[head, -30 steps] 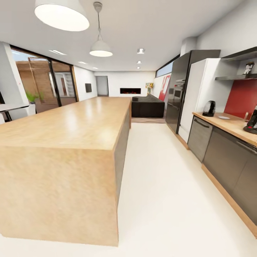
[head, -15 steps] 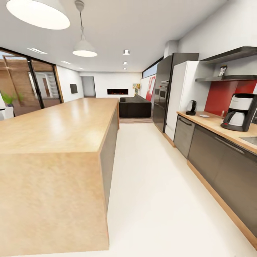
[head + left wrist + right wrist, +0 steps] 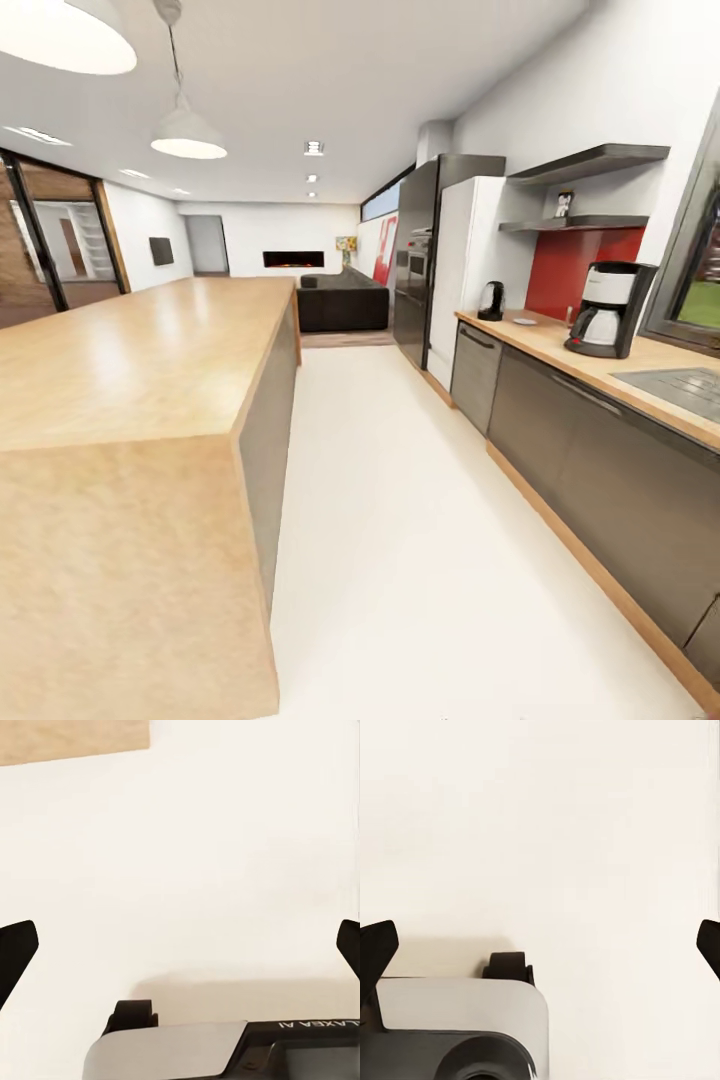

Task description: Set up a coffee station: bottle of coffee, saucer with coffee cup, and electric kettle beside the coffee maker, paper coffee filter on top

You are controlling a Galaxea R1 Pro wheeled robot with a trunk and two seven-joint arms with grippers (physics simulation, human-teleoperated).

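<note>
— Meanwhile, what is pictured along the kitchen wall?

— A coffee maker [image 3: 608, 309] is seen standing on the wooden countertop [image 3: 545, 342], with the electric kettle [image 3: 490, 301] and a saucer [image 3: 524, 321] set well apart from it at the far end, near the tall white cabinet [image 3: 462, 275]. A small dark item, possibly the bottle of coffee [image 3: 564, 204], is made out on the lower shelf [image 3: 570, 223], though it is too small to be confirmed. No cup or filter can be identified.

— And the arms?

— Both are pointed down at the pale floor [image 3: 400, 520]. The left gripper [image 3: 180, 949] and right gripper [image 3: 540, 949] are held wide apart, and nothing is gripped.

— What risk is judged to lie ahead?

— The aisle beside the long island [image 3: 140, 400] is narrow; a cabinet front could be clipped if the base is swung too sharply
</note>
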